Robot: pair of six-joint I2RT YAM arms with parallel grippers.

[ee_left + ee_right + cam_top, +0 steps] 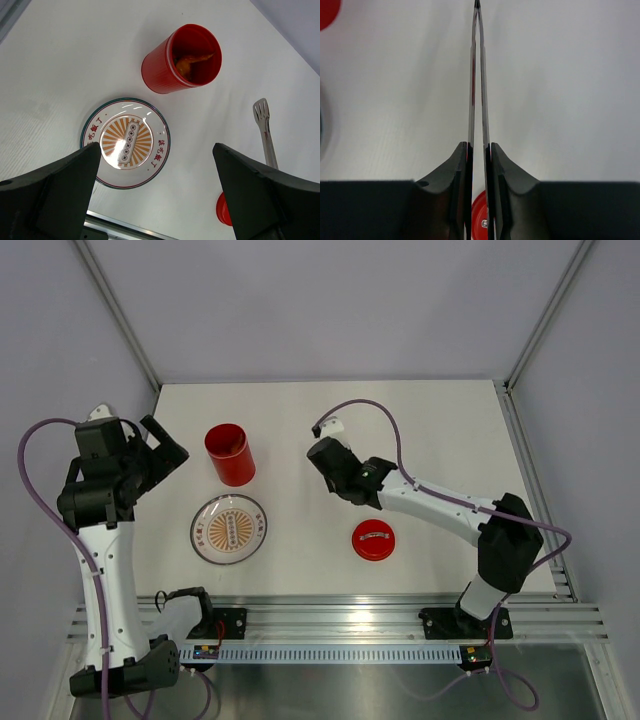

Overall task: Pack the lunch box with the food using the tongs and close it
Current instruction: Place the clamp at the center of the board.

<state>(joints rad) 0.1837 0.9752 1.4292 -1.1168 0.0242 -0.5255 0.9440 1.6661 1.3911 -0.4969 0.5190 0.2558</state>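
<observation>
right wrist: right end effector (479,147) pinches the tongs (471,100), left end effector (156,150) spread wide.

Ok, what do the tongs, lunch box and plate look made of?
tongs: thin polished metal, likely steel; mirror-like reflections.
lunch box: glossy red plastic, probably; uniform colour, soft sheen.
plate: glossy; plastic, glass or ceramic, can't tell; bright glare over printed pattern.
</observation>
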